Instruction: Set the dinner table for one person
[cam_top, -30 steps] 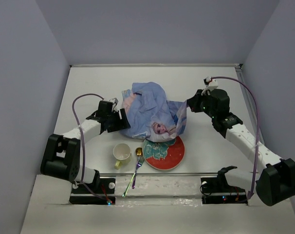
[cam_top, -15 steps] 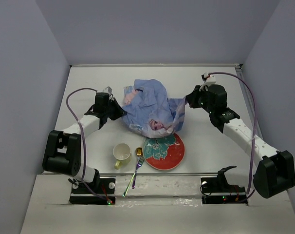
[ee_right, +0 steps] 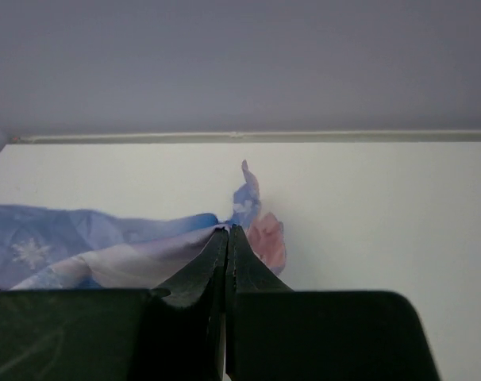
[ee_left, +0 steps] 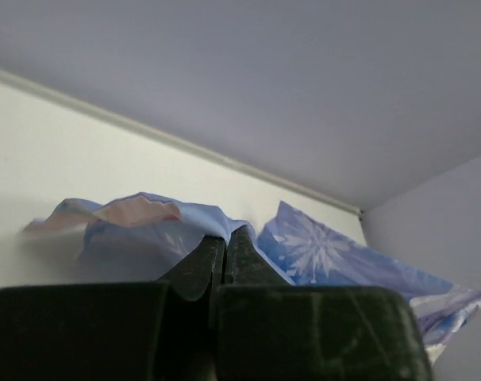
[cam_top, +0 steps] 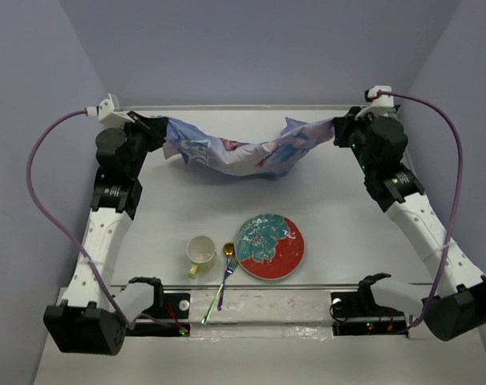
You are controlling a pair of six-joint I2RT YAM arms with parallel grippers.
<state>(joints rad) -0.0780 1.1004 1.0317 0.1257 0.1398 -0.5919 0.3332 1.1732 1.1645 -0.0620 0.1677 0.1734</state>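
Two ends of blue printed cloth (cam_top: 235, 156) are held up. Left gripper (cam_top: 156, 128) clenched on left end, right gripper (cam_top: 338, 129) clenched on right end, both jaws pressed together on fabric. Cloth stretches between them and sags in middle over far part of white bench (cam_top: 171, 208). Nearer on bench: red-and-teal plate (cam_top: 269, 246), just left of it gold spoon (cam_top: 228, 250) and iridescent fork (cam_top: 217, 295), then yellow cup (cam_top: 200, 251).

The dinner table (cam_top: 171, 208) is a large, flat, matte white rectangle.
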